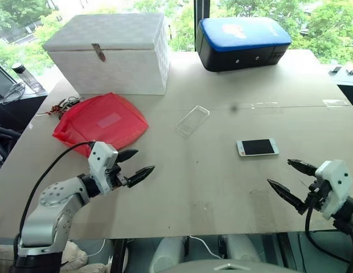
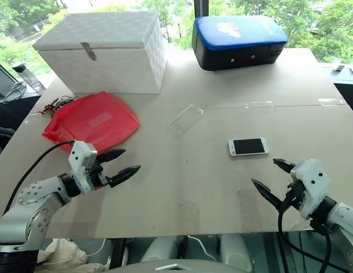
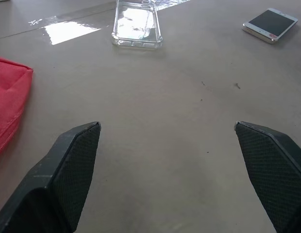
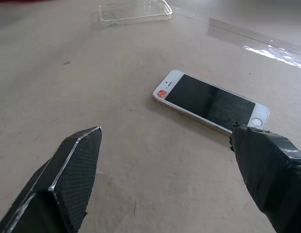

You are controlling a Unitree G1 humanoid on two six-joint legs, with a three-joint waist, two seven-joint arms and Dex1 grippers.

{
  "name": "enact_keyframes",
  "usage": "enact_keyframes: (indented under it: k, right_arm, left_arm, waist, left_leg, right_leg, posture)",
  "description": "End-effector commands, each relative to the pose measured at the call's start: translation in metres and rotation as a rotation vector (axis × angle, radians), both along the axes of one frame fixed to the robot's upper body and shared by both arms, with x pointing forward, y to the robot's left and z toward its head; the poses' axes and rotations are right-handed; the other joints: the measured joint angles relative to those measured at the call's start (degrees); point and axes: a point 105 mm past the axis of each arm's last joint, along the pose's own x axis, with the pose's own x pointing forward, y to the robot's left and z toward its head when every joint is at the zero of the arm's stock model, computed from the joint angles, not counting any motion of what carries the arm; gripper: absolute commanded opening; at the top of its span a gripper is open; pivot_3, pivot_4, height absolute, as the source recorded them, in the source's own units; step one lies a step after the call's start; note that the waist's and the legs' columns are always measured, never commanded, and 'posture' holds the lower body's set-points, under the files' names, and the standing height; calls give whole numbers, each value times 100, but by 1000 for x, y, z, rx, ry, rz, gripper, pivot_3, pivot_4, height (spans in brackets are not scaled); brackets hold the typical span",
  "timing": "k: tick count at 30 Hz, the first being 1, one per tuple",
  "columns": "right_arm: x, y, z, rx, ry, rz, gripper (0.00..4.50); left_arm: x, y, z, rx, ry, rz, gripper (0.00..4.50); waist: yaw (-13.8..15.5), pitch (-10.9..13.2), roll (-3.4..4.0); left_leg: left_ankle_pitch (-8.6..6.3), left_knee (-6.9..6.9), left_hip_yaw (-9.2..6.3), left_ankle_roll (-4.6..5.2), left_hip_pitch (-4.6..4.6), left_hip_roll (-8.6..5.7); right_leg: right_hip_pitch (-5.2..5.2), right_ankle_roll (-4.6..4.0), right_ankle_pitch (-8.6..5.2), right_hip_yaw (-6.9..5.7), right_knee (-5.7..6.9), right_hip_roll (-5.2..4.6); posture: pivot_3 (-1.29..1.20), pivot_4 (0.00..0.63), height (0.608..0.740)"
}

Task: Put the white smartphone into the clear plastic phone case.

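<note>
The white smartphone (image 1: 257, 147) lies flat, screen up, on the table's right half; the right wrist view shows it (image 4: 211, 101) just ahead of that gripper. The clear plastic phone case (image 1: 193, 120) lies empty near the table's middle, further back and to the left of the phone, and appears as the case (image 3: 136, 24) in the left wrist view. My left gripper (image 1: 136, 165) hovers open over the front left of the table, pointing toward the middle. My right gripper (image 1: 286, 178) stands open at the front right, a short way in front of the phone. Neither holds anything.
A red pouch (image 1: 99, 122) lies just behind the left gripper, with a tangle of small items (image 1: 64, 104) beside it. A white latched box (image 1: 111, 52) stands at the back left, a blue-topped black case (image 1: 242, 42) at the back right. The table's front edge (image 1: 182, 233) is near both arms.
</note>
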Motion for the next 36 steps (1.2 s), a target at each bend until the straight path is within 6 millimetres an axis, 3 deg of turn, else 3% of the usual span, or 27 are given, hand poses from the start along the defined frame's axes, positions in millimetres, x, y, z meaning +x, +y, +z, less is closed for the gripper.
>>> enact_keyframes:
  k: [1, 5, 9, 13, 18, 20, 23, 27, 31, 36]
  right_arm:
    - [0, 2, 13, -32, -72, 12, 4459]
    - [1, 16, 23, -23, -104, 54, 4459]
    - [-5, 28, 31, -52, -135, 91, 4459]
    - [-11, 36, 36, -36, -137, 99, 4459]
    - [-21, 35, 40, -26, -149, 95, 4459]
    - [-23, 31, 42, -20, -160, 73, 4459]
    - [-24, 28, 42, -30, -172, 44, 4500]
    - [-25, 28, 40, -30, -177, 26, 4500]
    - [-22, 30, 37, -31, -179, 21, 4500]
    - [-15, 31, 36, -31, -186, 31, 4500]
  left_arm:
    - [10, -9, 17, -6, -63, -50, 4500]
    - [45, -37, 29, 32, -103, -160, 4500]
    - [82, -68, 36, 95, -57, -161, 4500]
    - [121, -116, 39, 111, 9, -79, 4500]
    - [151, -160, 19, 183, 152, -21, 4500]
    - [160, -166, 14, 240, 127, 9, 4500]
    - [169, -162, -1, 299, 140, 58, 3649]
    - [171, -154, -16, 353, 137, 61, 1860]
    - [172, -153, -9, 293, 105, 56, 59]
    - [170, -152, 8, 113, 216, 126, 59]
  waist:
    - [1, 0, 0]
    - [82, 3, -3]
    - [69, 9, -10]
    - [34, 10, -15]
    - [-18, 29, -50]
    - [-45, 33, -57]
    - [-55, 34, -59]
    - [-24, 33, -58]
    - [-6, 32, -59]
    - [-16, 33, -60]
  left_leg:
    - [0, -1, 0, 0, 0, 0]
    - [1, 13, -19, -1, -7, -4]
    - [12, 16, -27, -21, -19, -9]
    - [12, 17, -22, -21, -29, -13]
    - [13, 28, -29, -21, -47, -24]
    - [13, 24, -22, -22, -47, -20]
    - [13, 22, -15, -22, -47, -11]
    - [14, 21, -13, -23, -34, -11]
    - [14, 21, -10, -23, -32, -11]
    - [14, 22, -13, -24, -35, -11]
  right_leg:
    - [0, 0, 0, 0, -1, 0]
    - [2, 0, 1, -30, 0, -2]
    - [3, 2, 0, -39, -3, 0]
    - [0, 5, 0, -44, -4, 0]
    - [-8, 10, -2, -56, 0, 20]
    - [-13, 11, -3, -52, 2, 21]
    - [-20, 10, -3, -42, 6, 13]
    - [-15, 10, -3, -35, 9, 10]
    - [-16, 11, -3, -32, 8, 7]
    - [-18, 11, -3, -31, 9, 4]
  posture:
    - [0, 150, 740]
    - [0, 150, 740]
    - [0, 150, 740]
    - [0, 150, 740]
    - [0, 150, 740]
    - [0, 150, 740]
    - [0, 150, 740]
    - [0, 150, 740]
    - [0, 150, 740]
    - [0, 150, 740]
